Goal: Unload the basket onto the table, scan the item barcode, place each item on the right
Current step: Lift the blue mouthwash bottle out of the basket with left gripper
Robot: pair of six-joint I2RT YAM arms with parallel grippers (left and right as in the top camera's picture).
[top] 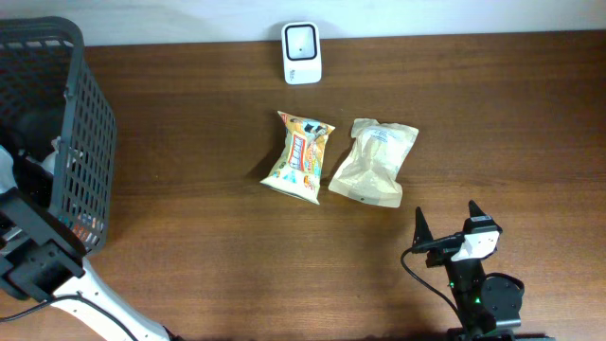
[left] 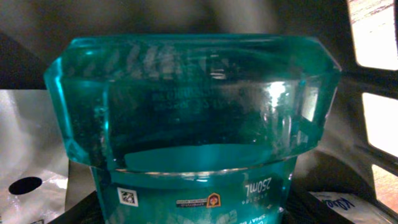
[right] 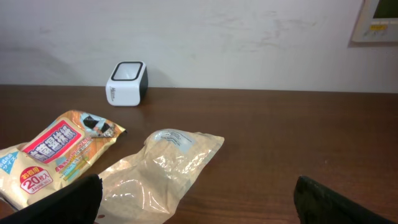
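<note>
Inside the dark mesh basket (top: pixel 90 123), the left gripper holds a teal translucent bottle (left: pixel 193 118), probably to bring it to the white box scanner (top: pixel 302 53). Meanwhile the right gripper (top: pixel 445 210) idles, jaws apart.

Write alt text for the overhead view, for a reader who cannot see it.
A colourful packet and a beige packet lie side by side on the table. A white scanner stands at the far edge, a black basket at the left. The right gripper is near the front edge, jaws open.
</note>
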